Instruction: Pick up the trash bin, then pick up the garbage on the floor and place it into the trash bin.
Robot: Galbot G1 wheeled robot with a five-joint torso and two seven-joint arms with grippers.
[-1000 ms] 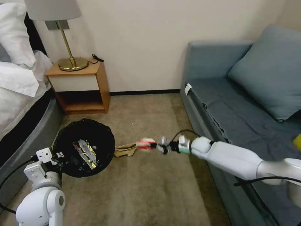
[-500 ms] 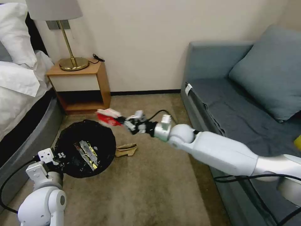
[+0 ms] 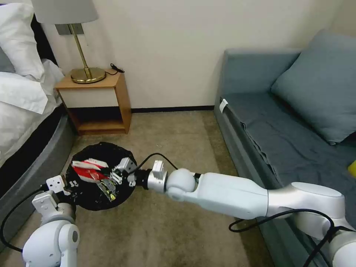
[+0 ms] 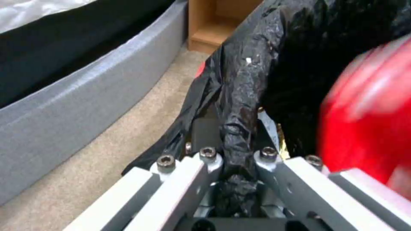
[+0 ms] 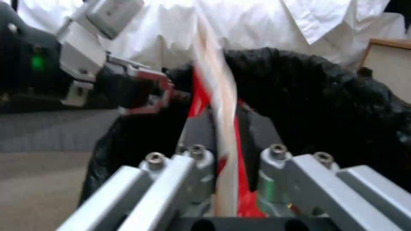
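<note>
The trash bin point(image 3: 94, 152), lined with a crinkled black bag point(image 4: 274, 64), hangs just above the carpet. My left gripper point(image 3: 70, 183) is shut on its near rim point(image 4: 233, 166). A red-and-white folded carton point(image 3: 87, 168) is held over the bin's mouth by my right gripper point(image 3: 113, 174), whose fingers are starting to open point(image 5: 224, 134). The carton is a red blur point(image 4: 368, 128) in the left wrist view. A shiny yellowish snack wrapper point(image 3: 108, 188) lies inside the bin. My right arm reaches across the floor from the sofa side.
A wooden nightstand point(image 3: 96, 100) with a brass lamp point(image 3: 87, 74) stands beyond the bin. The bed's grey base point(image 3: 33, 163) runs along the left. The blue sofa point(image 3: 282, 126) borders the right. Open carpet point(image 3: 174, 133) lies between them.
My right arm swung left with the carton, from beside the sofa, up past the bin's far rim, then over the bin's mouth. The left gripper and bin have barely moved.
</note>
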